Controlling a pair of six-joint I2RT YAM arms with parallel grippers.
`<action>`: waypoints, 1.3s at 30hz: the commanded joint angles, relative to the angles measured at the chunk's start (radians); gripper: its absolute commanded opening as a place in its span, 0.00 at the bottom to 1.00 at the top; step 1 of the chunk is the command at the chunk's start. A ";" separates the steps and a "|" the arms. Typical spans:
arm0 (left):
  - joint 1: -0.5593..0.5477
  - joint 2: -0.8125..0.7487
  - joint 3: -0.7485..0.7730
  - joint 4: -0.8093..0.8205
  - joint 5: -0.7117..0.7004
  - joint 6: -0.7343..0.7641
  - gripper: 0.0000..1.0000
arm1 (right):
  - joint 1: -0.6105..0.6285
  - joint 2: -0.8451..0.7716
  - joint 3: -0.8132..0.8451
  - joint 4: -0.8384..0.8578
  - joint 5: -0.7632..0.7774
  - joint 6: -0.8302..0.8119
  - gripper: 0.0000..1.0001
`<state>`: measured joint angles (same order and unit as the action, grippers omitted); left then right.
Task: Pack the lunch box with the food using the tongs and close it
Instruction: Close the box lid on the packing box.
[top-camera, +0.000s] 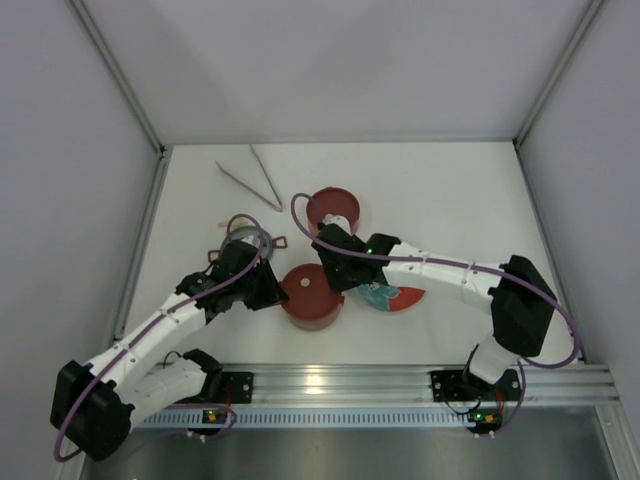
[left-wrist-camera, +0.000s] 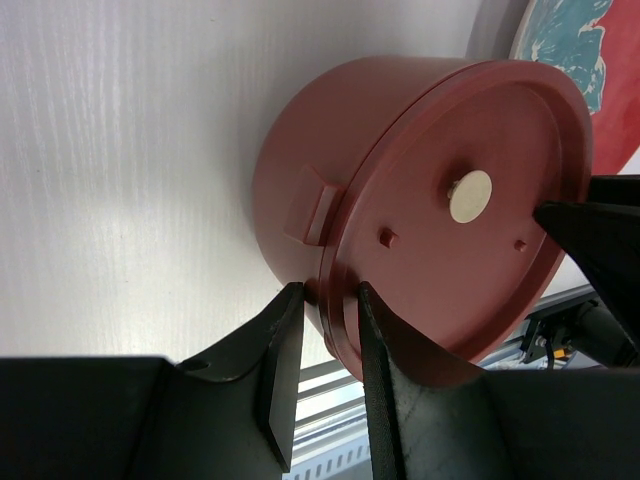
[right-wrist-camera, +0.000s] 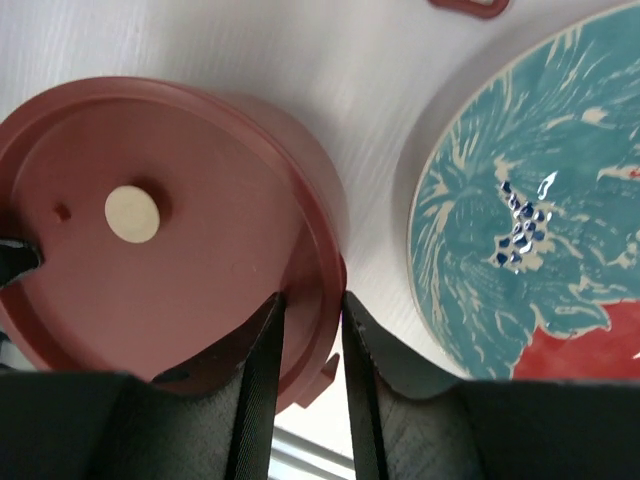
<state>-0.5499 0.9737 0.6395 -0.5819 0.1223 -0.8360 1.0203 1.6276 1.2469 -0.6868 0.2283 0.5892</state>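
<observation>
A dusty-pink pot of the lunch box (top-camera: 311, 297) stands at the table's front middle. A maroon lid (left-wrist-camera: 470, 210) with a cream knob sits on it. My left gripper (left-wrist-camera: 330, 298) is shut on the lid's rim from the left, one finger on the outer wall and one on the lid's top. From the right, my right gripper (right-wrist-camera: 310, 303) pinches the same rim (right-wrist-camera: 325, 270). A second pot (top-camera: 245, 240) with a steel inside lies partly under my left arm. The tongs (top-camera: 250, 178) lie at the back left, untouched. The food is hidden.
A red plate with a teal flower (top-camera: 395, 297) lies just right of the lidded pot, also seen as the plate (right-wrist-camera: 530, 200) close to my right fingers. Another round maroon piece (top-camera: 333, 208) sits behind the right gripper. White walls close the table on three sides.
</observation>
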 joint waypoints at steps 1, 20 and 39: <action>-0.004 0.031 -0.014 -0.045 -0.052 0.015 0.33 | -0.009 0.055 -0.035 0.065 -0.038 0.018 0.28; -0.004 0.079 -0.003 -0.001 -0.079 0.020 0.37 | -0.106 0.113 0.115 0.058 -0.075 -0.065 0.29; 0.002 0.181 0.025 0.152 -0.151 -0.025 0.42 | -0.169 0.261 0.422 0.015 -0.104 -0.144 0.30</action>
<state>-0.5453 1.1244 0.6846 -0.4126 0.0368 -0.8696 0.8516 1.9144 1.5970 -0.6754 0.1352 0.4294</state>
